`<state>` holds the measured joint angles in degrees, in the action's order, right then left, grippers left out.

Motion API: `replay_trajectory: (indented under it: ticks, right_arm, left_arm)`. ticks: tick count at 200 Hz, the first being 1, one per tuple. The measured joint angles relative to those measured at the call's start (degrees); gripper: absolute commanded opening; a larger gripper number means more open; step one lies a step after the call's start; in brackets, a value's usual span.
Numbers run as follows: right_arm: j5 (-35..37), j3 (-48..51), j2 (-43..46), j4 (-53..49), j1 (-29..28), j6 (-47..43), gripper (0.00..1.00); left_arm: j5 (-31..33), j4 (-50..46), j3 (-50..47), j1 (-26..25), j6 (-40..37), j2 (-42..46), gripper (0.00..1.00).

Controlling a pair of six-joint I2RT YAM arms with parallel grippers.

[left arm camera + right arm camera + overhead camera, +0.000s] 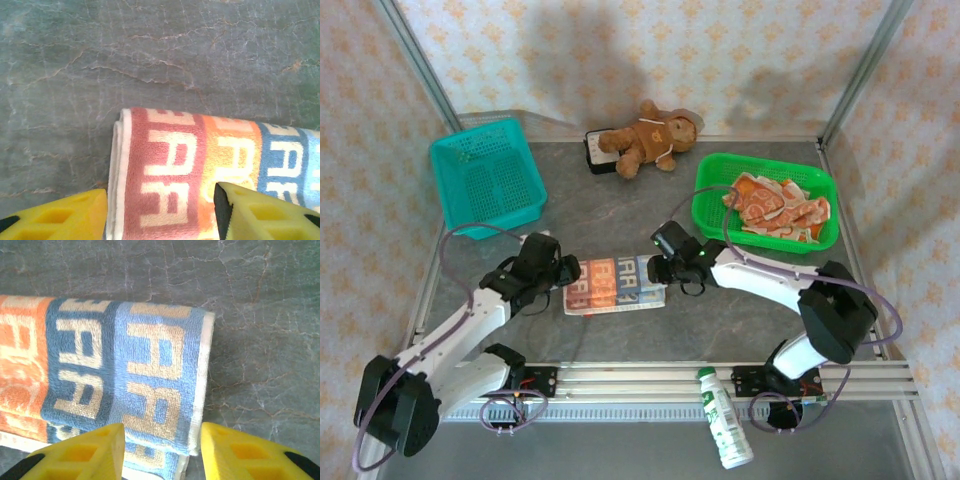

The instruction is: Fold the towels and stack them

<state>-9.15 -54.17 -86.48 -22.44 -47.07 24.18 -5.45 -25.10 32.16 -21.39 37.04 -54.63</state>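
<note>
A folded striped towel with block letters lies flat on the grey table, between the two arms. Its pink and orange end sits under my left gripper, whose yellow fingers stand apart over it, open. Its blue end lies under my right gripper, also open, with one finger just past the towel's white edge. From above, the left gripper and right gripper flank the towel. More orange-and-white towels lie crumpled in the green basket.
A teal basket stands at the back left. A brown teddy bear lies at the back centre on a dark object. A green-and-white bottle lies off the table's near edge, by the right arm's base.
</note>
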Motion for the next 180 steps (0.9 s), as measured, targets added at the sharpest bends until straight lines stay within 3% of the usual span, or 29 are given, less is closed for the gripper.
replay_trajectory:
  ticks: [33, 71, 148, 180]
  right_arm:
    - [1.55, -0.76, -0.33, -0.22, 0.02, 2.64, 0.39]
    - [1.84, -3.96, -3.26, -0.85, 0.48, 4.85, 0.35]
    - [-0.28, -2.80, -6.23, -1.99, 1.51, 8.66, 0.31]
    - [-1.29, -2.60, -7.43, -1.97, 1.51, 9.05, 0.31]
  left_arm:
    - [1.14, -1.55, 0.33, 0.00, 2.21, 0.46, 0.51]
    - [1.20, -3.32, 2.43, 0.00, 4.13, -6.82, 0.34]
    - [-3.43, -4.35, 1.11, 0.00, 6.95, -9.14, 0.21]
    - [-4.26, -4.15, 0.87, 0.00, 7.10, -10.71, 0.21]
